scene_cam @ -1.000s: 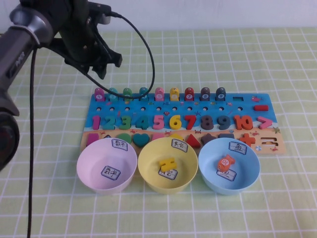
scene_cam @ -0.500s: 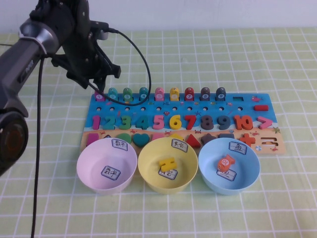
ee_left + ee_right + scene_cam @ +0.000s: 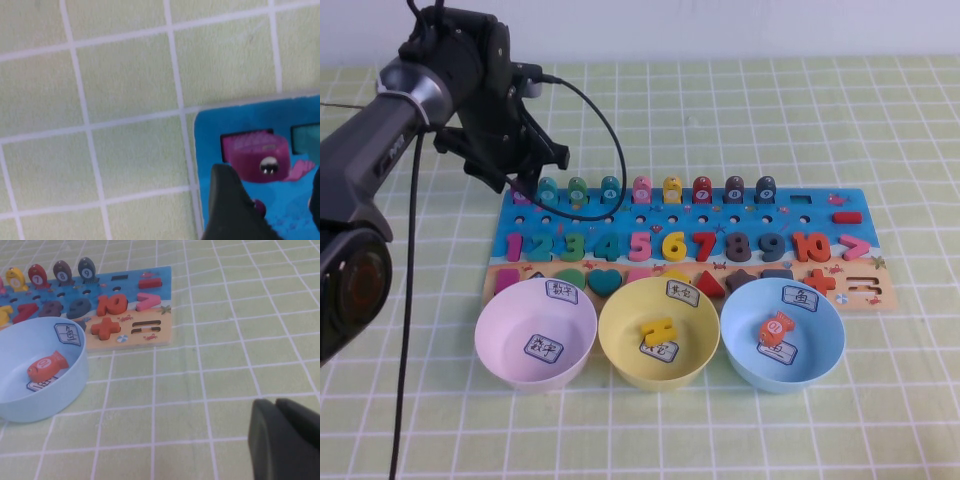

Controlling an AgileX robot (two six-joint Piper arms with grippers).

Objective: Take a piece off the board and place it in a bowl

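Now, left tool (image 3: 520, 186): I have it low over the far left corner of the board, its dark fingers (image 3: 231, 210) spread apart with nothing between them, one either side of the piece.
Piece: the small magenta-purple fish-shaped token (image 3: 261, 159) with a pale round mark stands in its slot at the board's corner, just beyond my fingertip; I cannot tell whether they touch.
Board: the flat blue rectangular puzzle board with a tan strip (image 3: 825, 203) lies on the worktop, a row of fish tokens along its far edge and coloured numbers below them.
Bowl: the light blue round plastic bowl (image 3: 825, 350) with white labels sits at the board's near edge, rightmost of three, with an orange fish token (image 3: 775, 327) inside.
Other bowls: a yellow bowl (image 3: 620, 345) in the middle, a pink bowl (image 3: 495, 345) on the left.
Right tool (image 3: 285, 437): parked near the worktop, well apart from the board; it is shut on nothing.
Worktop: green checked cloth (image 3: 880, 120).
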